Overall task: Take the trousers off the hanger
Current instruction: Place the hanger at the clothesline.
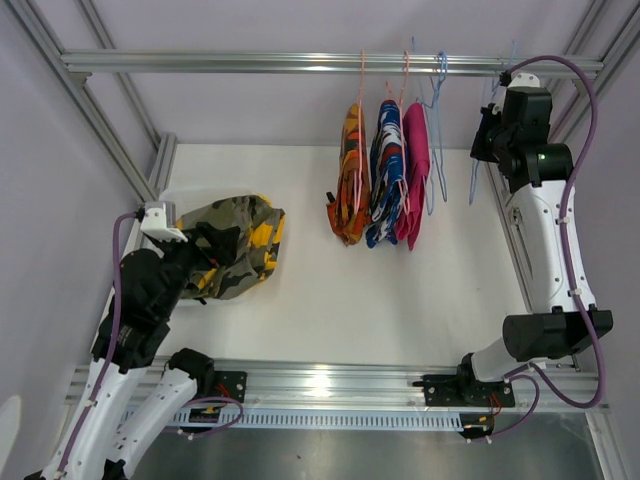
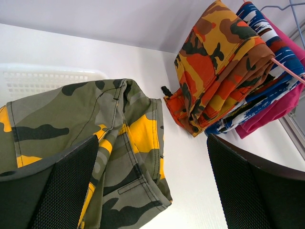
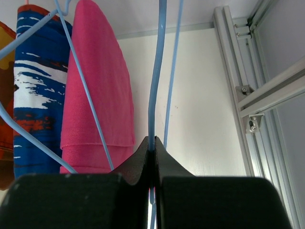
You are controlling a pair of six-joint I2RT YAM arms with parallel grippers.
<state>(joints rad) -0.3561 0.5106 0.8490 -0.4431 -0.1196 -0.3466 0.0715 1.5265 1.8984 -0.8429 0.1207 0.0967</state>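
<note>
Camo trousers are dumped over a white basket, which is mostly buried underneath. Orange trousers, blue-red-white trousers and pink trousers hang bunched on the rail. The left gripper is spread wide over the camo pair, and the right gripper is pinching a blue hanger wire.
</note>
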